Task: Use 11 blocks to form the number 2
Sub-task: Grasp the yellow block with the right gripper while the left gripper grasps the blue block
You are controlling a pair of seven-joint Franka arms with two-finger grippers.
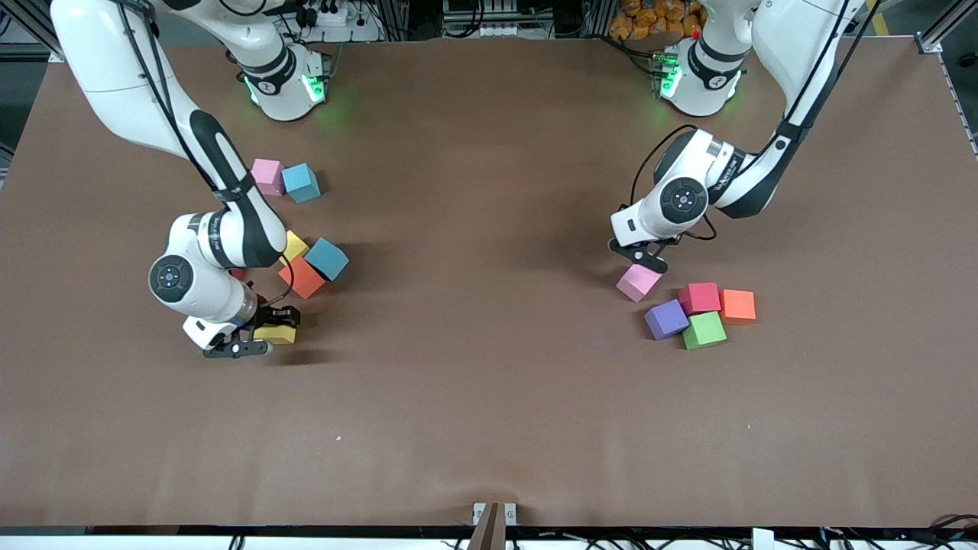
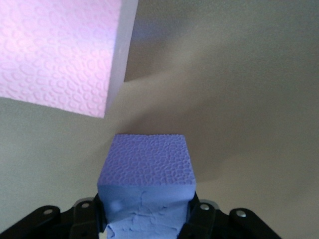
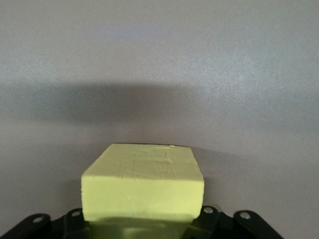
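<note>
**A:** Where's the right end effector (image 1: 263, 333)?

**B:** Low at the right arm's end of the worktop (image 1: 489, 397), clamped on a yellow block (image 1: 278, 334). The right wrist view shows that block (image 3: 143, 183) between the two fingers (image 3: 75, 221). I can't tell whether it rests on the worktop or sits just above it.

**A:** And the other blocks at that end?

**B:** A loose group a little farther from the front camera. There's an orange block (image 1: 302, 277) touching a light-blue cube (image 1: 327, 258), with a second yellow block (image 1: 295, 246) just beside them against the right arm. A sliver of red (image 1: 238, 273) shows under that arm. Farther again, a pink block (image 1: 267, 176) sits against a second light-blue cube (image 1: 301, 182).

**A:** The left end effector (image 1: 642, 258)?

**B:** Down at the left arm's end, and closing on a purple block (image 2: 147, 164), as the left wrist view shows. The front view hides that block under the wrist. A second pink block (image 1: 638, 283) lies just beside the end effector, nearer to the front camera. It fills a corner of the left wrist view (image 2: 60, 50), apart from the purple block.

**A:** The rest?

**B:** Four blocks are bunched close together near that pink one, toward the left arm's end. These are a second purple block (image 1: 666, 318), a red block (image 1: 700, 298), a second orange block (image 1: 738, 305) and a green block (image 1: 704, 330). The green one is nearest the camera, touching the purple and the red. The blocks all lie in these two loose groups, well apart, in no digit shape.
</note>
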